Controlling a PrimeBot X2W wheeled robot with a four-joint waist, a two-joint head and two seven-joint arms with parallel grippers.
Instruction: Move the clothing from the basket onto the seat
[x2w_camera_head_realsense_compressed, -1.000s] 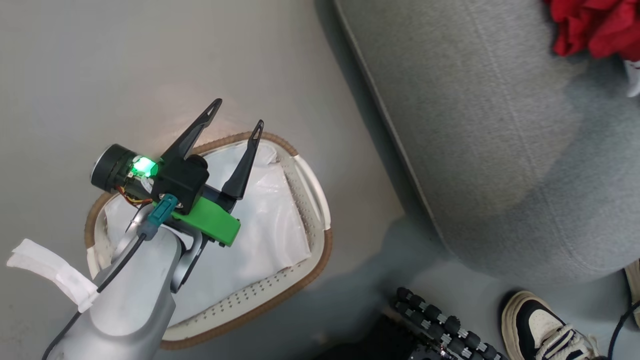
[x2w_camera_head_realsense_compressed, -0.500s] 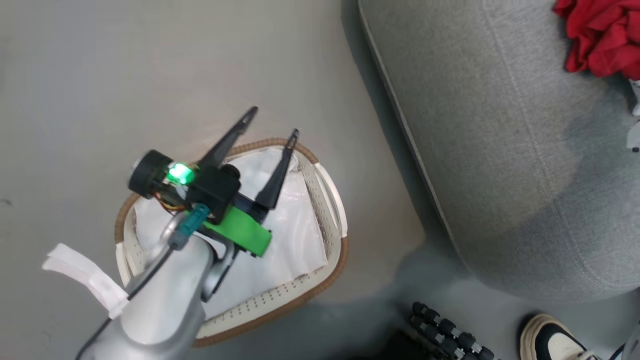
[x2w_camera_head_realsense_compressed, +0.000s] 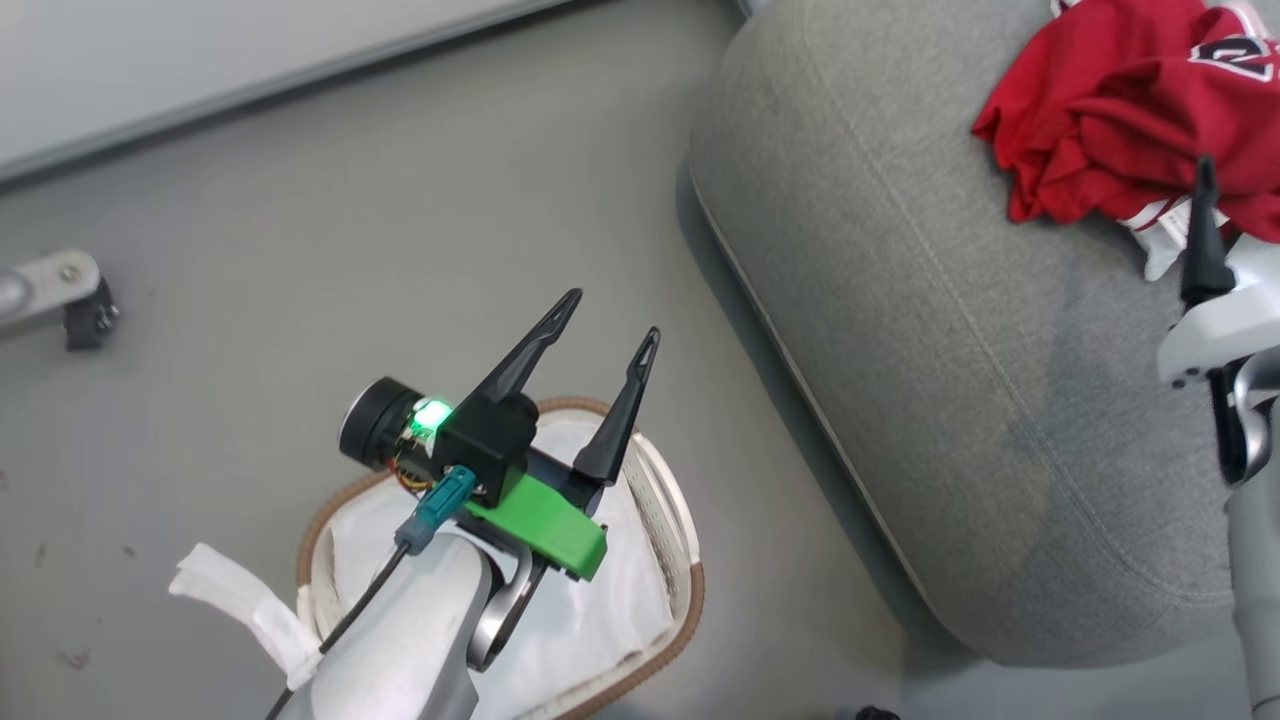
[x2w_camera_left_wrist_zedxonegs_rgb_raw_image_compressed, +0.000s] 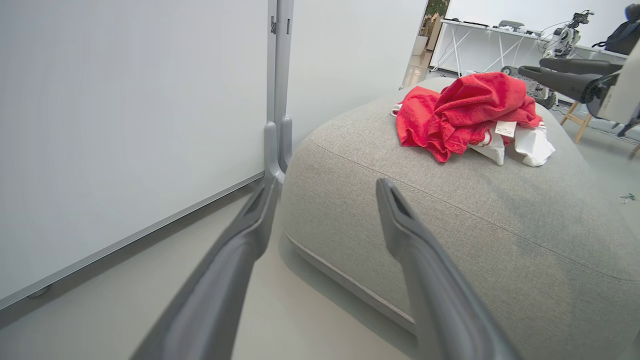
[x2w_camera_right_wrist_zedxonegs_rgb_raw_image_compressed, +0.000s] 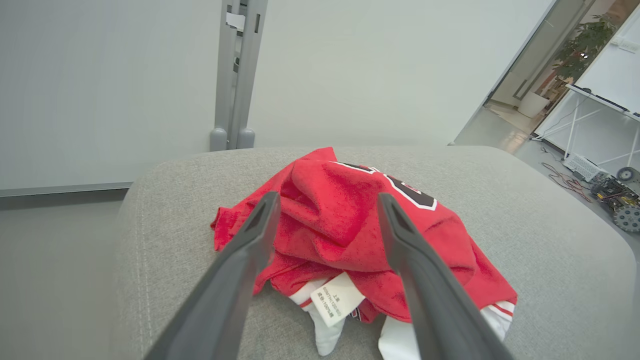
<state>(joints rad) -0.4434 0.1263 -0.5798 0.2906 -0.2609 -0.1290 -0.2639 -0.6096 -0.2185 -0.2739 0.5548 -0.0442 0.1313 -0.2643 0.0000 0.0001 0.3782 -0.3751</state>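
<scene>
Clothing (x2w_camera_head_realsense_compressed: 1110, 130): red heap with white sleeves and a label showing, lying on the seat (x2w_camera_head_realsense_compressed: 900, 330), upper right of the head view. Right gripper (x2w_camera_right_wrist_zedxonegs_rgb_raw_image_compressed: 328, 197) at the right edge of that view, just beside the heap; fingers apart, nothing between them. Left gripper (x2w_camera_head_realsense_compressed: 613, 315) lower centre, above the basket (x2w_camera_head_realsense_compressed: 684, 540); fingers spread, empty. Basket on the floor (x2w_camera_head_realsense_compressed: 300, 250), lower left of the seat, holding a white liner (x2w_camera_head_realsense_compressed: 620, 620).

Grey floor (x2w_camera_head_realsense_compressed: 300, 250) — basket (x2w_camera_head_realsense_compressed: 678, 530) near left, seat (x2w_camera_head_realsense_compressed: 900, 380) right, gap between. On seat: red clothing (x2w_camera_head_realsense_compressed: 1100, 130) heaped at far right — white sleeves at near edge.
</scene>
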